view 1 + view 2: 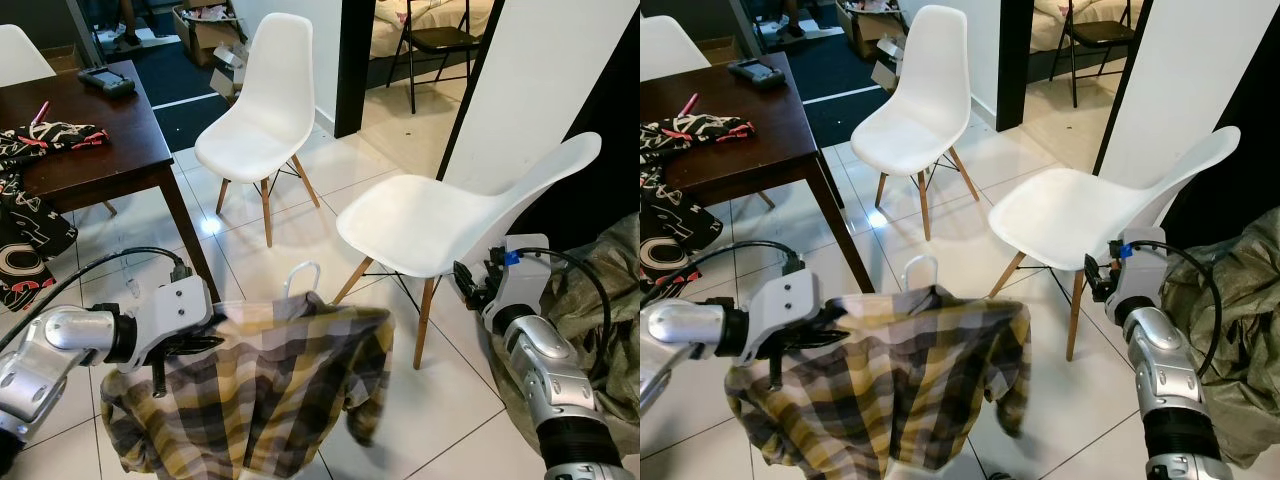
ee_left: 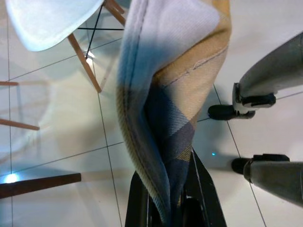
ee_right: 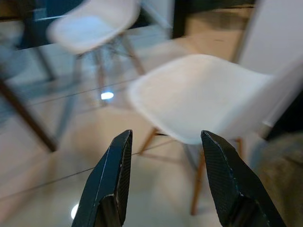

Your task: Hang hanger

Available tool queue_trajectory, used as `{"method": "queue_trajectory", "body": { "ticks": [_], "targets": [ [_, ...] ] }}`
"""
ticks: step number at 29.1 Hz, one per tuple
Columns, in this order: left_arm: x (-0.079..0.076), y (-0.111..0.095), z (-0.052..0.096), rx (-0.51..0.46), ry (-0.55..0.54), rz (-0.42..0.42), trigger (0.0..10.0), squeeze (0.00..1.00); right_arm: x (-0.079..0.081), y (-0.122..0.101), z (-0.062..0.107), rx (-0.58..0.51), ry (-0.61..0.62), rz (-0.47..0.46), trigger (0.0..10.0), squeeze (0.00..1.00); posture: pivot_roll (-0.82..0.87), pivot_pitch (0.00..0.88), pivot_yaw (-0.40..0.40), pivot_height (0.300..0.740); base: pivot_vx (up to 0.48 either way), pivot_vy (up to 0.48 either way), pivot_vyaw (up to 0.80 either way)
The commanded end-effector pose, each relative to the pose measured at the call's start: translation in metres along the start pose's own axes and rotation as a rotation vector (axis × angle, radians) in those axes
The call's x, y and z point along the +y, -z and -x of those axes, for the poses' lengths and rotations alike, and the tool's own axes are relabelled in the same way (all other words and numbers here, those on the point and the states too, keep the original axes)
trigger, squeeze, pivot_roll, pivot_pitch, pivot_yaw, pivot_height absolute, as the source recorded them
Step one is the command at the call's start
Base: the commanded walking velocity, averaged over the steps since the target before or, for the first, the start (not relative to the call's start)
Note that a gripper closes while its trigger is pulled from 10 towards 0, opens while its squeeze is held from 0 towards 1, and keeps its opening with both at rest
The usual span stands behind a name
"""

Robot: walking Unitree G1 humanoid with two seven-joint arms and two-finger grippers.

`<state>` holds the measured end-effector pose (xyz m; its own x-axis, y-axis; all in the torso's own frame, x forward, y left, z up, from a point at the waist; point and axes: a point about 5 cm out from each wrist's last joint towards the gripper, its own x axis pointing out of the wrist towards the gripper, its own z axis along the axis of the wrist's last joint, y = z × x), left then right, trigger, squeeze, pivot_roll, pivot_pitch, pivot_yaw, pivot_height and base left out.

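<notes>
A yellow and grey plaid shirt (image 1: 270,385) hangs on a white hanger, whose hook (image 1: 300,276) sticks up above the collar. My left gripper (image 1: 195,345) is shut on the shirt's shoulder and holds it above the tiled floor. In the left wrist view the black fingers (image 2: 201,198) pinch the folded plaid cloth (image 2: 175,94). My right gripper (image 3: 165,137) is open and empty, held low beside the near white chair (image 1: 430,220), apart from the shirt.
A second white chair (image 1: 265,110) stands further back. A dark wooden table (image 1: 90,155) with patterned clothes (image 1: 50,135) is at the left. An olive heap of cloth (image 1: 600,290) lies at the right. A doorway with a black folding chair (image 1: 440,40) opens behind.
</notes>
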<state>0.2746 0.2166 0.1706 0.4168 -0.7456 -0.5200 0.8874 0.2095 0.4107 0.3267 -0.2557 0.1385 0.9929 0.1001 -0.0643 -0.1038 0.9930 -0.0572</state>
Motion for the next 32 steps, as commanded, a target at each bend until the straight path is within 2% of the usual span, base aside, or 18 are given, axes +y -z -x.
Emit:
{"method": "queue_trajectory", "body": {
  "ticks": [1, 3, 5, 8, 12, 17, 19, 20, 22, 23, 25, 28, 29, 31, 32],
  "targets": [
    [0.007, -0.003, 0.011, 0.006, -0.014, -0.037, 10.0, 0.00, 0.002, 0.005, 0.002, 0.015, -0.026, -0.009, 10.0, 0.00, -0.07, 0.123, 0.047, 0.740, 0.000, 0.000, 0.00],
    [0.008, -0.003, 0.012, 0.003, -0.004, -0.043, 10.0, 0.00, 0.004, 0.004, 0.003, 0.019, -0.074, -0.001, 10.0, 0.00, -0.07, 0.123, 0.047, 0.740, 0.000, 0.000, 0.00],
    [0.013, -0.007, 0.012, -0.048, 0.016, -0.017, 10.0, 0.00, 0.009, 0.006, 0.006, 0.031, -0.152, -0.005, 10.0, 0.00, -0.07, 0.124, 0.049, 0.740, 0.000, 0.000, -0.39],
    [0.013, -0.011, 0.011, -0.090, 0.043, 0.016, 10.0, 0.00, 0.011, 0.007, 0.007, 0.032, -0.176, -0.008, 10.0, 0.00, -0.07, 0.124, 0.049, 0.740, 0.000, 0.000, -0.78],
    [0.012, -0.017, 0.015, -0.164, 0.149, 0.069, 10.0, 0.00, 0.014, 0.005, 0.011, 0.026, -0.239, -0.007, 10.0, 0.00, -0.07, 0.124, 0.049, 0.740, 0.000, 0.000, -0.77],
    [0.015, -0.014, 0.023, -0.168, 0.197, 0.056, 10.0, 0.00, 0.013, 0.003, 0.014, 0.022, -0.286, -0.002, 10.0, 0.00, -0.07, 0.125, 0.046, 0.740, 0.000, 0.000, -0.77],
    [0.028, -0.006, 0.033, -0.102, 0.151, 0.014, 10.0, 0.00, 0.010, 0.001, 0.016, 0.017, -0.309, 0.001, 10.0, 0.00, -0.07, 0.125, 0.047, 0.740, 0.000, 0.000, -0.68],
    [0.028, -0.006, 0.033, -0.102, 0.151, 0.014, 10.0, 0.00, 0.010, 0.001, 0.016, 0.017, -0.309, 0.001, 10.0, 0.00, -0.07, 0.125, 0.047, 0.740, 0.000, 0.000, -0.68],
    [0.040, -0.001, 0.039, -0.063, 0.075, -0.004, 10.0, 0.00, 0.007, -0.001, 0.017, 0.014, -0.305, 0.003, 10.0, 0.00, -0.07, 0.125, 0.047, 0.740, 0.000, 0.000, -0.68],
    [0.040, -0.001, 0.039, -0.063, 0.075, -0.004, 10.0, 0.00, 0.007, -0.001, 0.017, 0.014, -0.305, 0.003, 10.0, 0.00, -0.07, 0.125, 0.047, 0.740, 0.000, 0.000, -0.68],
    [0.049, 0.002, 0.044, -0.042, -0.010, -0.020, 10.0, 0.00, 0.002, -0.001, 0.016, 0.012, -0.264, -0.005, 10.0, 0.00, -0.07, 0.127, 0.049, 0.740, 0.000, 0.000, 0.00],
    [0.053, 0.002, 0.046, -0.039, -0.043, -0.019, 10.0, 0.00, 0.000, 0.000, 0.016, 0.013, -0.238, -0.006, 10.0, 0.00, -0.07, 0.128, 0.049, 0.740, 0.000, 0.000, 0.00],
    [0.058, 0.000, 0.047, -0.045, -0.096, -0.028, 10.0, 0.00, -0.005, -0.002, 0.015, -0.008, -0.192, -0.048, 10.0, 0.00, -0.07, 0.129, 0.047, 0.740, 0.000, 0.000, 0.00],
    [0.058, 0.000, 0.047, -0.045, -0.096, -0.028, 10.0, 0.00, -0.005, -0.002, 0.015, -0.008, -0.192, -0.048, 10.0, 0.00, -0.07, 0.129, 0.047, 0.740, 0.000, 0.000, 0.00],
    [0.064, -0.005, 0.049, -0.070, -0.164, -0.036, 10.0, 0.00, -0.007, -0.005, 0.015, -0.047, -0.167, -0.121, 10.0, 0.00, -0.07, 0.131, 0.049, 0.740, 0.000, 0.000, 0.00]
  ]
}}
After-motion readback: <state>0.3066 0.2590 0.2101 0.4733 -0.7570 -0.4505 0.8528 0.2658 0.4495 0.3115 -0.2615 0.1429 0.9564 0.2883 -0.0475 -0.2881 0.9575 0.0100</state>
